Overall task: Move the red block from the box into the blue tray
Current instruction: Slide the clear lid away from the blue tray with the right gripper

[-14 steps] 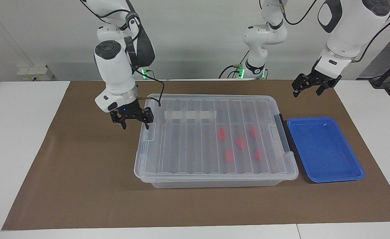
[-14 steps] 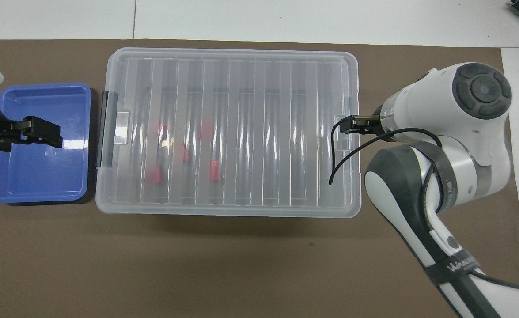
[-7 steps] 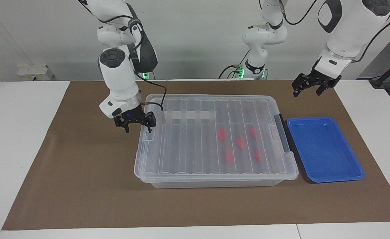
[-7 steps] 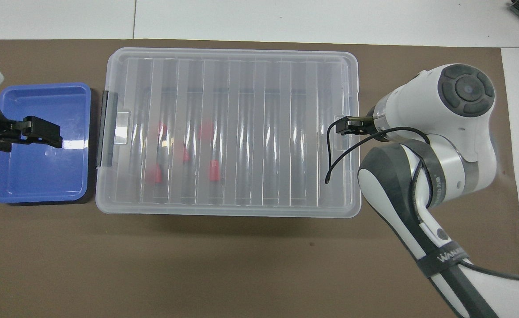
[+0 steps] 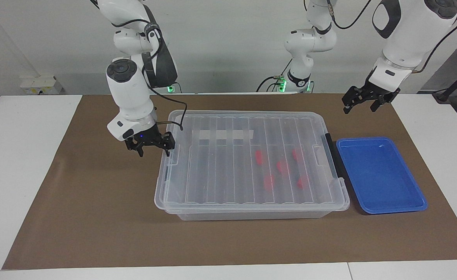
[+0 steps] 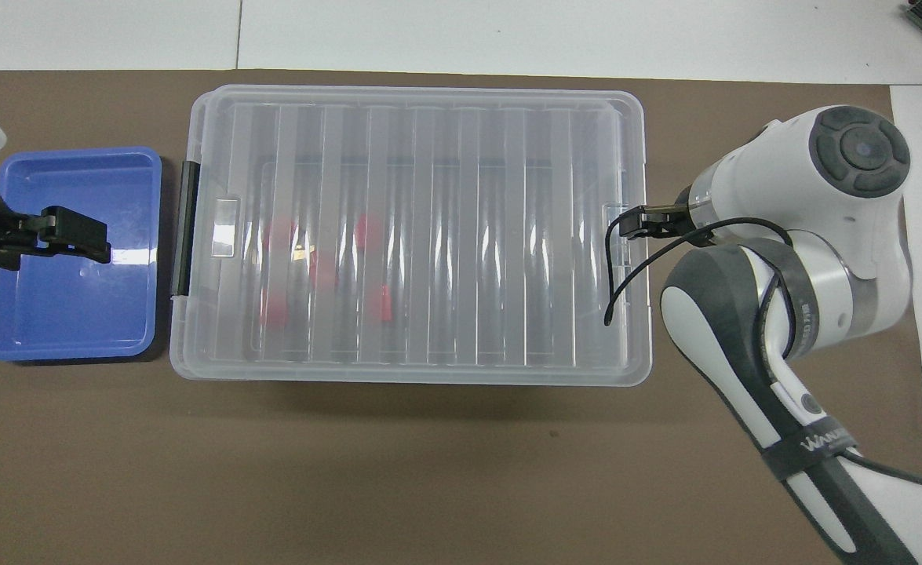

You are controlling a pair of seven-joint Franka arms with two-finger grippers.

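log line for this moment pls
right gripper: open, at lid tab, right-arm end of box | left gripper: open, waiting | red blocks: in box | blue tray: empty

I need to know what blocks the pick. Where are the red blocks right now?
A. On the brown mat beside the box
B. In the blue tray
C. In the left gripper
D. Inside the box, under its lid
D: the red blocks show through the ribbed lid of the box; the blue tray holds none.
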